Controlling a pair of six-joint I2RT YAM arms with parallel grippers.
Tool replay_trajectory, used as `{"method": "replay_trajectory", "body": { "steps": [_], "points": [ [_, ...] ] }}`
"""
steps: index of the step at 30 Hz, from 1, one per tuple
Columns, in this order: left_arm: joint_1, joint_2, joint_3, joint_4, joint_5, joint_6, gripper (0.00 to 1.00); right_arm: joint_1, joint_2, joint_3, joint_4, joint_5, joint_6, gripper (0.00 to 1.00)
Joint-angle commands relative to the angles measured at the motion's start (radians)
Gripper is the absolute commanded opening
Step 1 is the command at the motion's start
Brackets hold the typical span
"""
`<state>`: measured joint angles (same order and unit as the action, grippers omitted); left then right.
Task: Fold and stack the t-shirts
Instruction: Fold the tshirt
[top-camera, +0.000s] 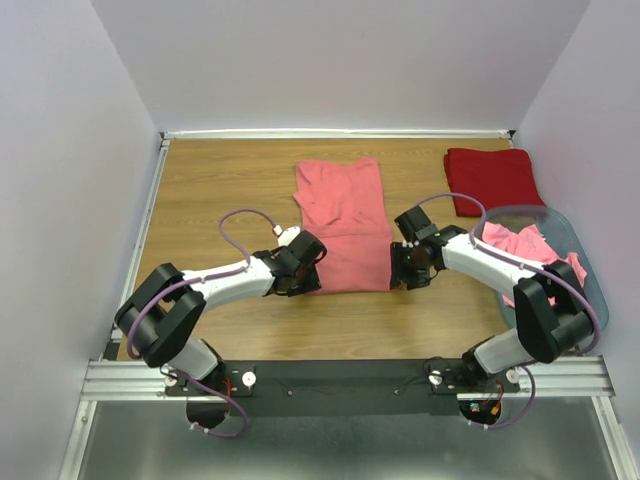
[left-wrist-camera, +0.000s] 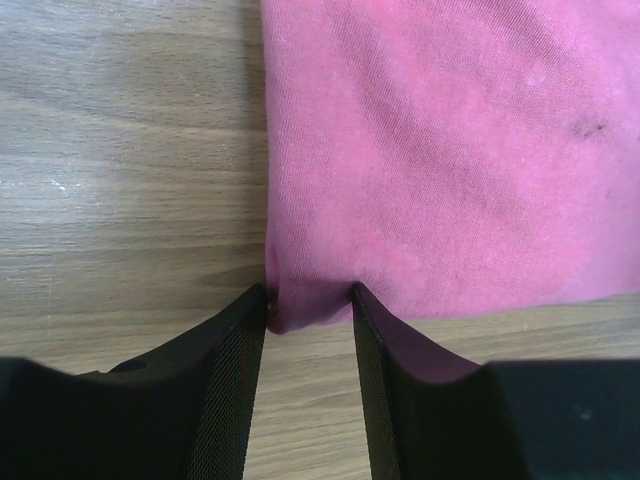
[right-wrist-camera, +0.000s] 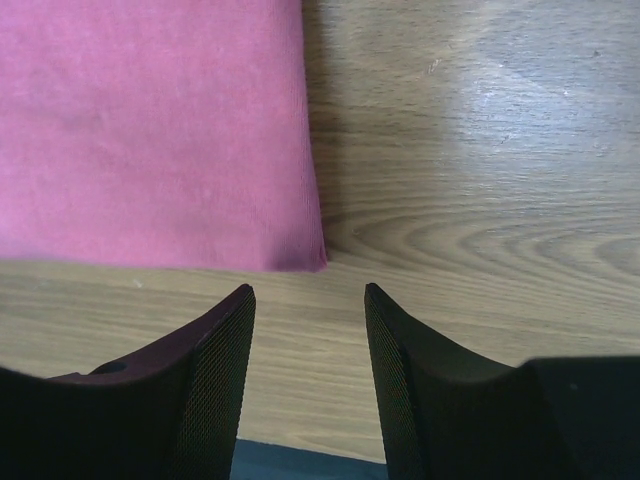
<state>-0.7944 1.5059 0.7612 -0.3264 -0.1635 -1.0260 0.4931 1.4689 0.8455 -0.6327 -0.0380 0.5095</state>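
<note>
A salmon-pink t-shirt lies folded into a long strip in the middle of the wooden table. My left gripper is at its near left corner. In the left wrist view that corner of the t-shirt is bunched between the two fingertips of the left gripper, which touch it on both sides. My right gripper is by the near right corner. In the right wrist view the right gripper is open over bare wood, a little short of the t-shirt. A deep red t-shirt lies folded at the back right.
A grey-blue plastic basket stands at the right edge, with more pink t-shirts heaped in it, close beside the right arm. White walls close the table in at the back and both sides.
</note>
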Motion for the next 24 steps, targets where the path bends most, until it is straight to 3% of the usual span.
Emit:
{"method": "replay_trajectory", "body": {
  "steps": [1, 6, 10, 14, 24],
  "points": [
    [-0.009, 0.083, -0.048, -0.056, -0.024, -0.009, 0.49, 0.039, 0.039, 0.035, -0.021, 0.098, 0.067, 0.57],
    [-0.009, 0.102, -0.042, -0.060, -0.021, 0.004, 0.44, 0.045, 0.074, 0.047, -0.021, 0.125, 0.095, 0.59],
    [-0.009, 0.117, -0.046, -0.057, -0.014, 0.015, 0.14, 0.048, 0.097, 0.066, -0.019, 0.127, 0.100, 0.59],
    [-0.009, 0.122, -0.051, -0.048, -0.008, 0.030, 0.02, 0.050, 0.123, 0.072, -0.016, 0.130, 0.106, 0.58],
    [-0.009, 0.108, -0.069, -0.039, 0.005, 0.050, 0.00, 0.079, 0.205, 0.043, -0.016, 0.158, 0.124, 0.47]
  ]
}}
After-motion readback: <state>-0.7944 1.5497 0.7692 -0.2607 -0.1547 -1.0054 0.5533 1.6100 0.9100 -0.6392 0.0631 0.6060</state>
